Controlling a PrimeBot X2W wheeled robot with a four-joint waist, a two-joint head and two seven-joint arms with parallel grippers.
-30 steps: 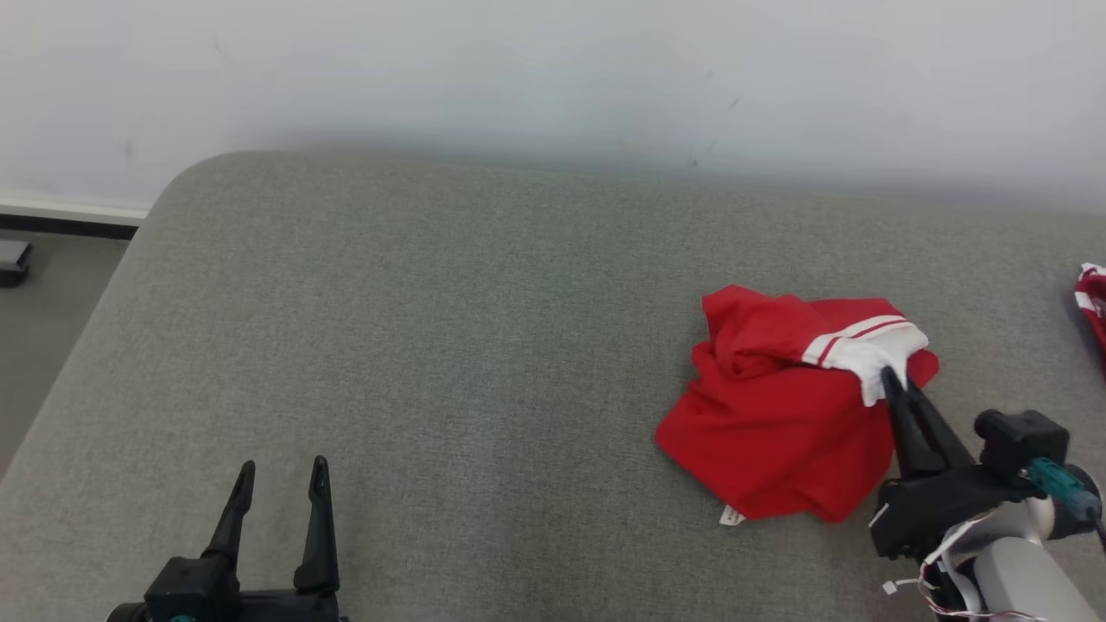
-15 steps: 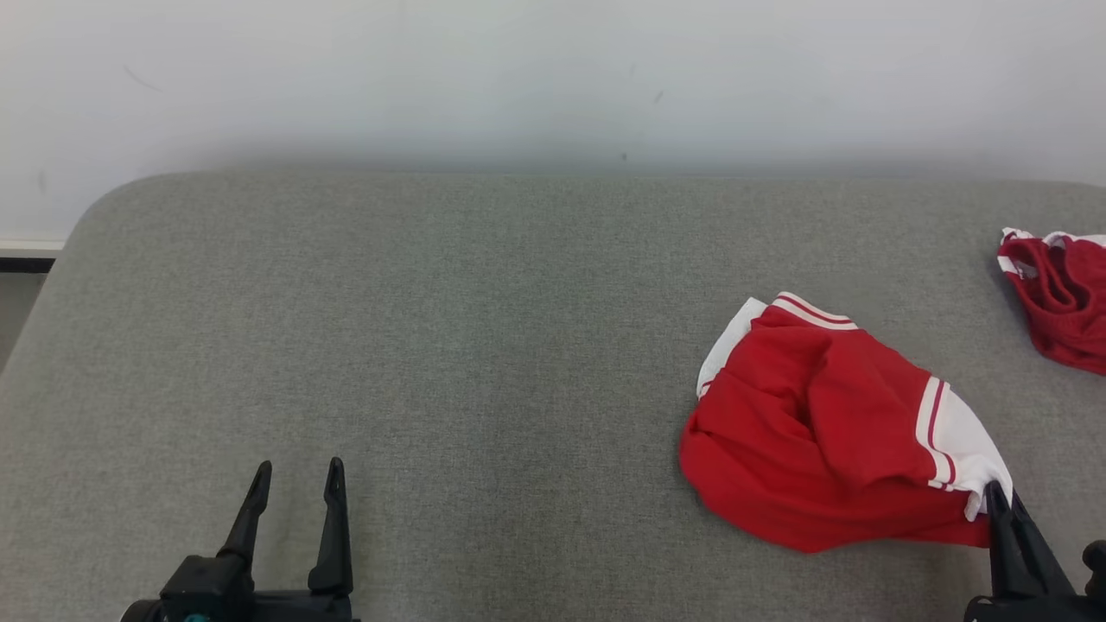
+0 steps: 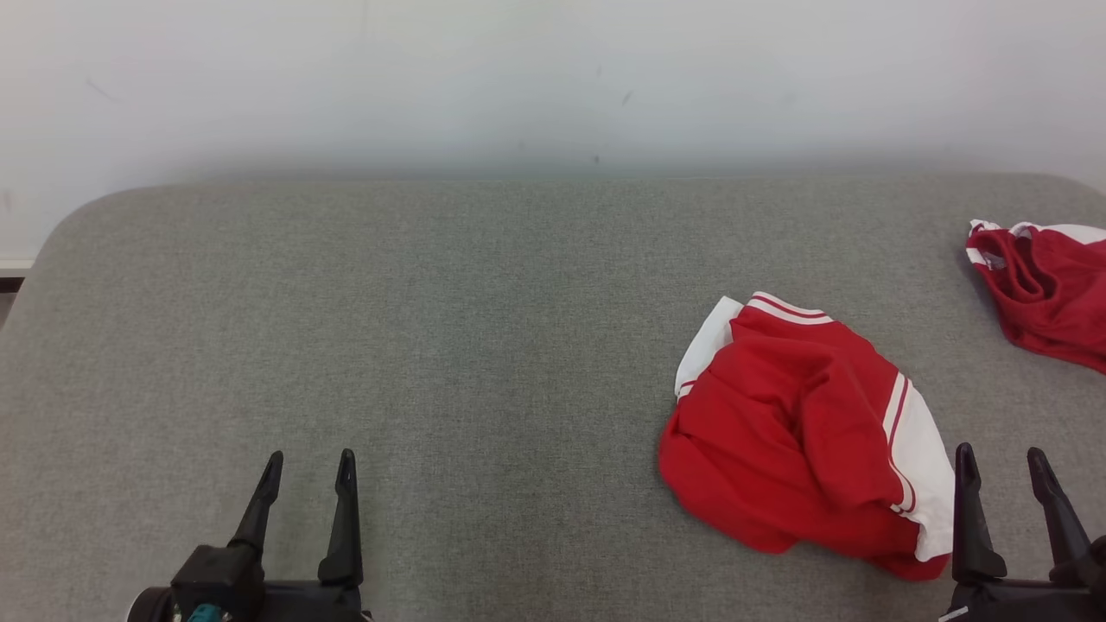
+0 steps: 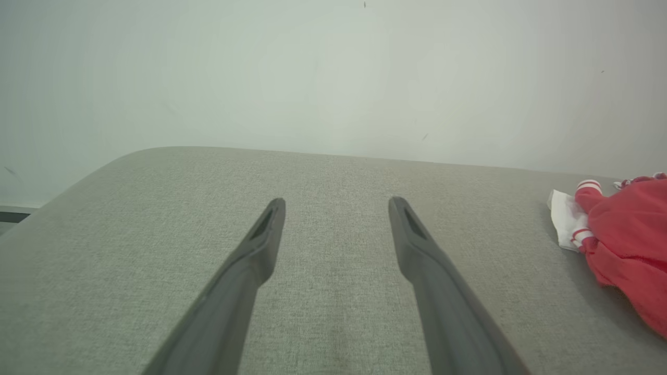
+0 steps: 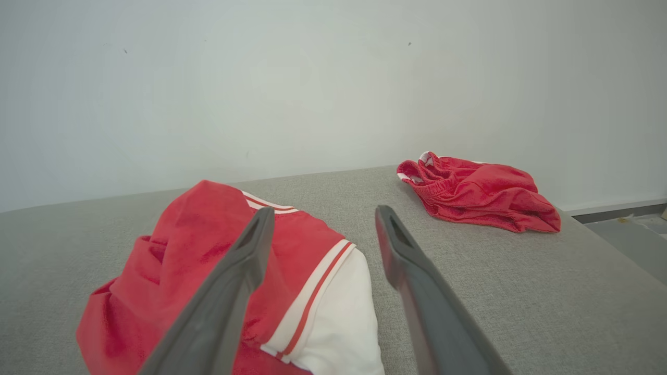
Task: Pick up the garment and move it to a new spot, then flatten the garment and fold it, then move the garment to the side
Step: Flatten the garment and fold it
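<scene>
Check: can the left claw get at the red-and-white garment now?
Probably, given a long sideways reach: the left claw is open, with flat grey padding between it and the garment. The open right claw sits far nearer.

No legible text, label or number anywhere (garment (image 3: 804,432) included).

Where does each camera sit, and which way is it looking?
Head view: on the head, facing forward and down at the grey surface; left gripper and right gripper show at the bottom.
Left wrist view: on the left wrist, facing along its open fingers toward the wall.
Right wrist view: on the right wrist, facing along its fingers over the red-and-white garment.
Shared: all three show that garment.
</scene>
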